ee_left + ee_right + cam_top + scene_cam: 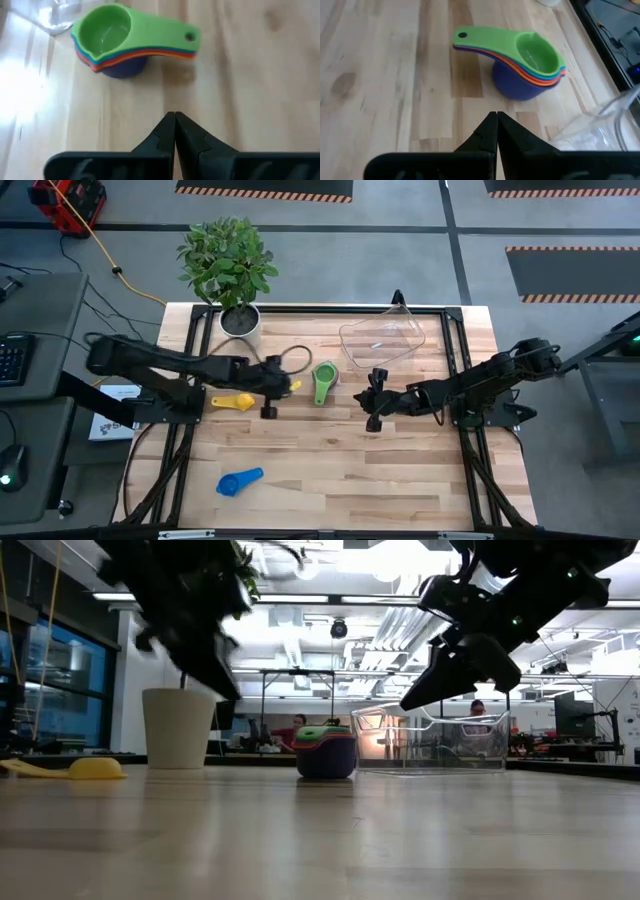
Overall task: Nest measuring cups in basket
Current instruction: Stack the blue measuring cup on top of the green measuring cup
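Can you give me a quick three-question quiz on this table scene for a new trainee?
1. True or false: the stack of nested cups sits inside the clear basket.
2. Which loose cup lies nearest the table's front edge? A the yellow cup B the blue cup
3. Fill in: the left gripper and the right gripper are both ____.

Key: 1 false, it stands on the table beside it; 2 B; 3 shut.

A stack of nested measuring cups (pixel 324 383), green on top and purple at the bottom, stands just beside the clear empty basket (pixel 383 335). A yellow cup (pixel 233 402) and a blue cup (pixel 240 481) lie apart.
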You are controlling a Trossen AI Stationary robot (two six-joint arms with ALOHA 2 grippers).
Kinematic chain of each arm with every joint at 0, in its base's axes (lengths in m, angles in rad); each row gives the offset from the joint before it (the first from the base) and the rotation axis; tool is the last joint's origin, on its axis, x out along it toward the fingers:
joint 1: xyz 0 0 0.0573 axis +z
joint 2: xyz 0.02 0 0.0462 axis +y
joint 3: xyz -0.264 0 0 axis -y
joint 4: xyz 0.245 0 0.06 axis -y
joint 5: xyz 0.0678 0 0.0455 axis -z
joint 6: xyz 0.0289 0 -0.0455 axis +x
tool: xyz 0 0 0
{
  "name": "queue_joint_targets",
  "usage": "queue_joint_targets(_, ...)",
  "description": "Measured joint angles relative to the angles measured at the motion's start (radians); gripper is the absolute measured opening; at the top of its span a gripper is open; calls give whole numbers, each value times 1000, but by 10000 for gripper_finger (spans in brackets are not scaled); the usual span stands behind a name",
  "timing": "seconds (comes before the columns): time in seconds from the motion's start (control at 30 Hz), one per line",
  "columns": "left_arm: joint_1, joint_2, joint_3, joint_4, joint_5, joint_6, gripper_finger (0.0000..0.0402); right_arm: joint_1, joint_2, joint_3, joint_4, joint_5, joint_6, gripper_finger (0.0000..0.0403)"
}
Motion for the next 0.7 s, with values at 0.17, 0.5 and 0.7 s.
queue_joint_targets(0.17,-140,-190,1,-122,-7,-150,0,-14,0,0,9,-33,-22,0)
queue_joint_targets(0.5,-526,-142,8,-301,52,-785,18,-27,0,0,11,-79,19,0)
queue_joint_targets(0.7,-682,-138,21,-345,132,-1165,80,-27,0,0,14,-84,36,0)
